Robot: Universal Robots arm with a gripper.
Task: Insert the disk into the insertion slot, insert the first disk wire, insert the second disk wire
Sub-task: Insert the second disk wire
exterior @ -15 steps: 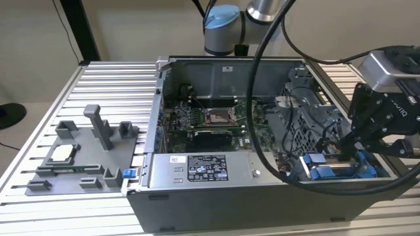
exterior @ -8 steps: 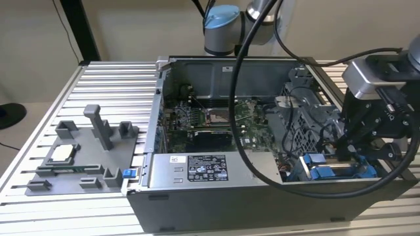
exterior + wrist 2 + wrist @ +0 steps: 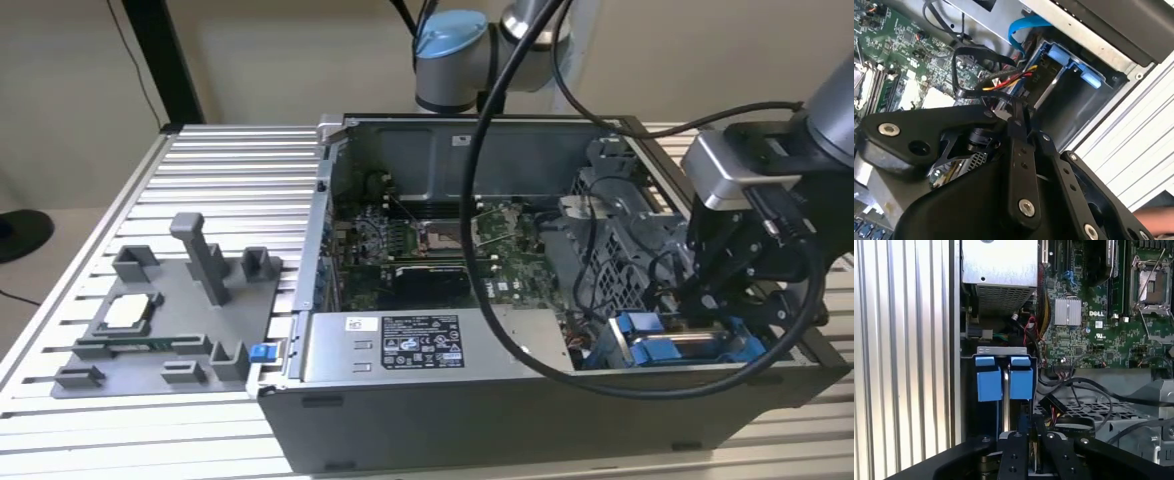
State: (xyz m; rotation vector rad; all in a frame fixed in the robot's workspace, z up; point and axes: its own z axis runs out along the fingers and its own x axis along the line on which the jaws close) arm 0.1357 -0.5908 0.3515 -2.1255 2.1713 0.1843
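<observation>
Hand [image 3: 703,312] of the arm hangs inside the open computer case [image 3: 534,410], at about four o'clock in the exterior view, directly over the insertion slot [image 3: 617,338] in that corner of the case. In both wrist views its black fingers [image 3: 1019,455] are drawn narrow, the tips nearly meeting; I cannot tell whether anything is pinched between them.

The disk [image 3: 691,343] sits down in the slot, a strip of silver metal showing between the blue parts of its frame. In the first wrist view the frame's two bright blue tabs [image 3: 1004,377] stand side by side under the slot's grey metal lip [image 3: 1001,350], with the hand [image 3: 1032,442] just beside them.

In the second wrist view the fingertips [image 3: 1016,112] lie close to a bundle of red, yellow and black wires [image 3: 1009,77], and a flat blue cable [image 3: 1024,25] curls near the blue frame [image 3: 1074,60].

The green motherboard [image 3: 441,240] fills the middle of the case, and the grey box [image 3: 400,345] with a black-and-white label lies at six o'clock of it. The case rests on a ribbed metal surface [image 3: 227,160]. A grey fixture tray [image 3: 160,320] lies at nine o'clock of the case, well apart from the hand.
</observation>
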